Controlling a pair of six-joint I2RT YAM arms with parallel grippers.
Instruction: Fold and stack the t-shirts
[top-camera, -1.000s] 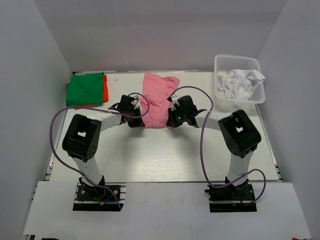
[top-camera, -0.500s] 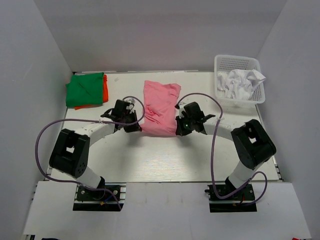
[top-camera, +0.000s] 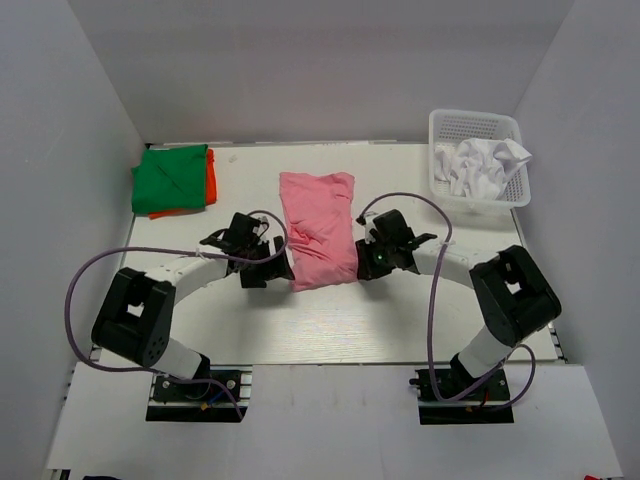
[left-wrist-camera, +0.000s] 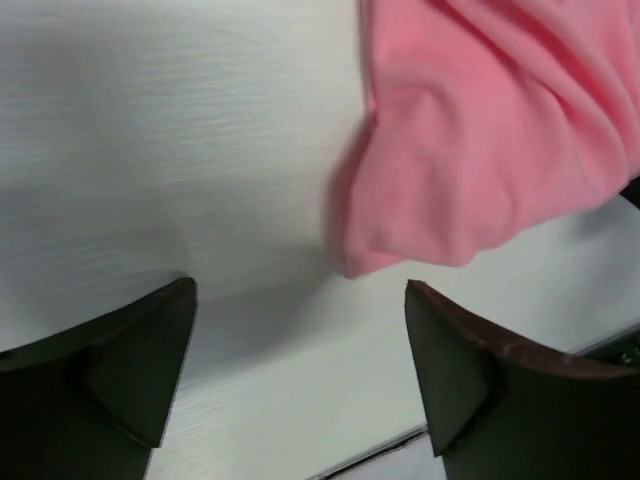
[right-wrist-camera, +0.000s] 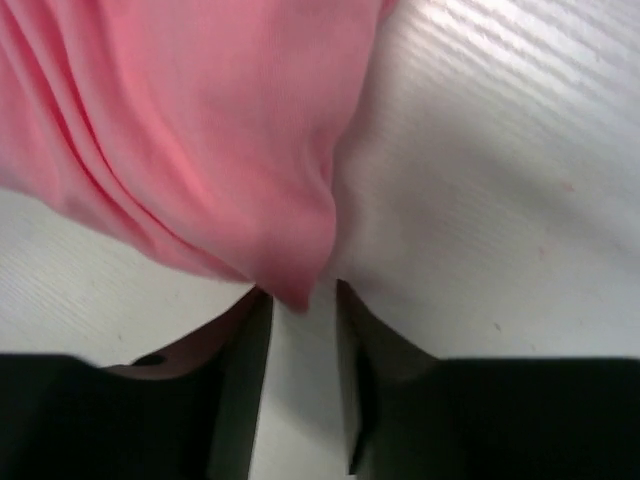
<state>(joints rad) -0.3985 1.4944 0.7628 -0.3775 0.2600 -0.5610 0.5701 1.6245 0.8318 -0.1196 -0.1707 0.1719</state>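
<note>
Two hands flank your pink t-shirt (top-camera: 318, 228): left hand (left-wrist-camera: 300, 290) spread wide, right hand (right-wrist-camera: 303, 300) slightly parted at a cloth corner.

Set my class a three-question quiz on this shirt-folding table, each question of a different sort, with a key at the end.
1. True or false: the left claw is clamped on the pink t-shirt.
2. What lies in the basket? A: a blue t-shirt. B: a white t-shirt. C: nothing.
3. Fill the gap: at the far left, the green t-shirt lies on top of the ____ one.

Key
1. False: its jaws stand apart and the cloth lies free ahead of them.
2. B.
3. The orange t-shirt.
</note>
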